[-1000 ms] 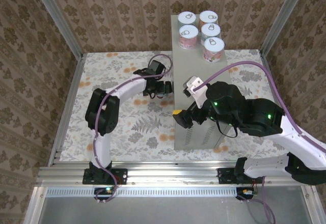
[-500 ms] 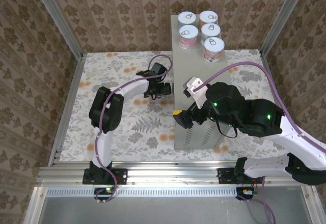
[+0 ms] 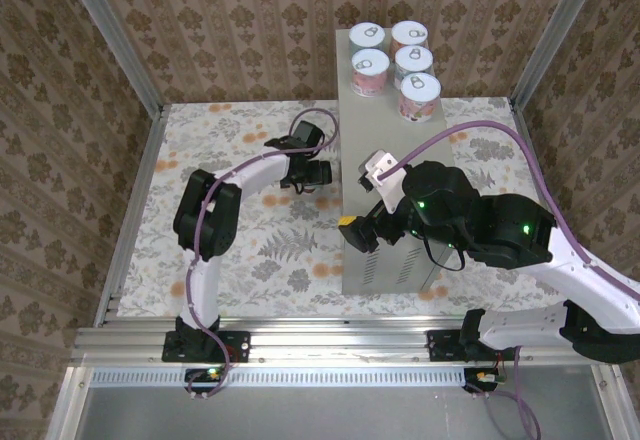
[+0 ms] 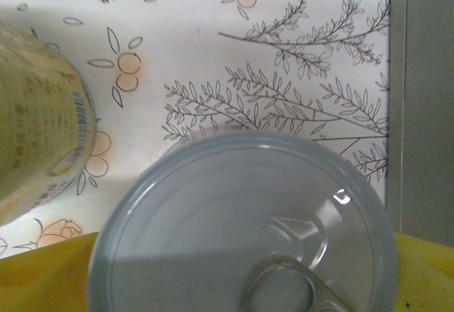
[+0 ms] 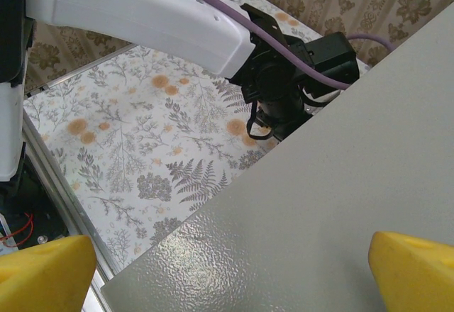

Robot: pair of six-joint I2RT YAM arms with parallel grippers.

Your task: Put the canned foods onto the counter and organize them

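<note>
The left arm [image 3: 245,175] bends sharply at the elbow and stretches sideways toward the right arm [image 3: 500,230]. The left gripper [image 3: 325,173] has its yellow pads [image 4: 42,276] partly apart. The right arm is raised high, and the right gripper [image 5: 227,266], well above the left gripper, holds its yellow pads [image 5: 415,269] spread wide.

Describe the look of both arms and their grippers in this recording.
The left arm and right arm have white shell links with black joints, and a purple cable runs along each. The right arm's black housings show green lit dots. The left gripper is black. The right gripper carries yellow pads.
</note>
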